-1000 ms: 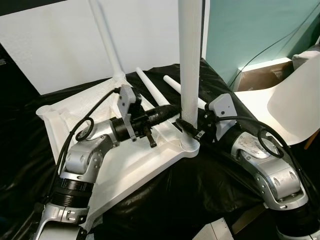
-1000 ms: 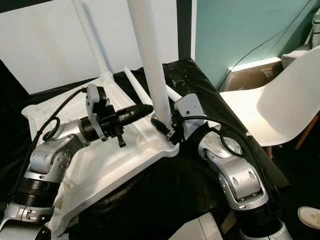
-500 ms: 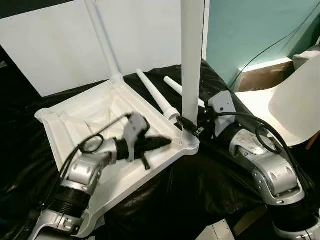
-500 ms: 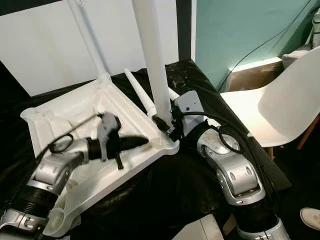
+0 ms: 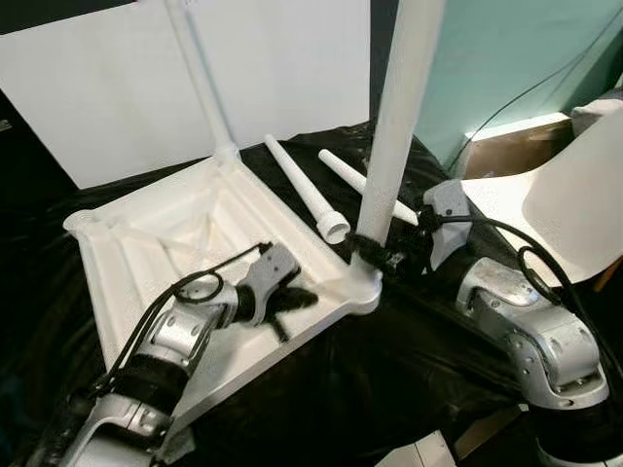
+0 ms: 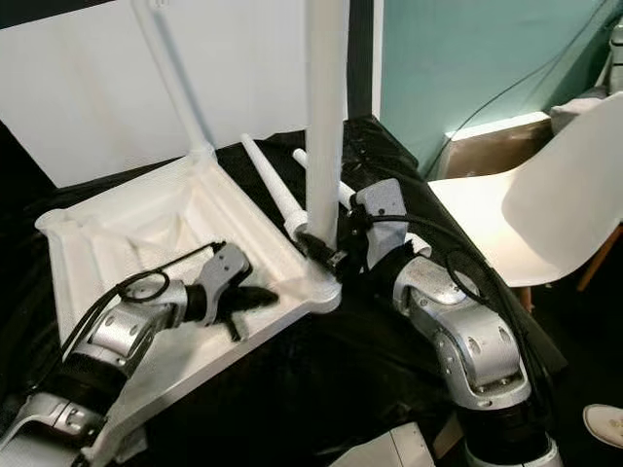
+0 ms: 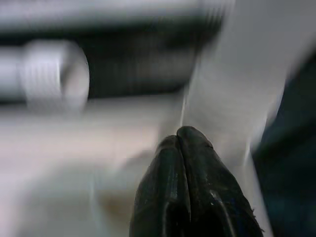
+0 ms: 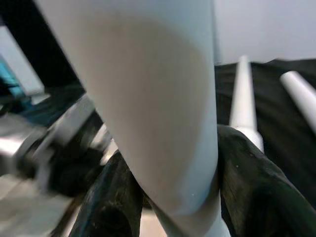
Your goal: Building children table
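leg going into the upturned tabletop

the white tabletop (image 5: 156,243) lies underside-up on black sheeting; right claw (image 5: 375,255) is clamped round the leaning leg (image 5: 394,126) at its near corner socket, left claw (image 5: 292,302) pressed together on the panel. tilt could jam the thread.

Your two arms are brushed silver, built of rounded shell segments with small dark screws along the seams and black ribbed rings at the joints. The silver shows scuffs and speckled wear, plainest on your right arm (image 5: 526,326). A black cable loops out over your left arm (image 5: 180,331) and a like loop sits on the right forearm. Each wrist carries a pale grey camera block. Your left gripper (image 7: 190,148) has glossy, rounded black fingers; your right gripper (image 8: 168,197) has thick, matt, dusty ones.
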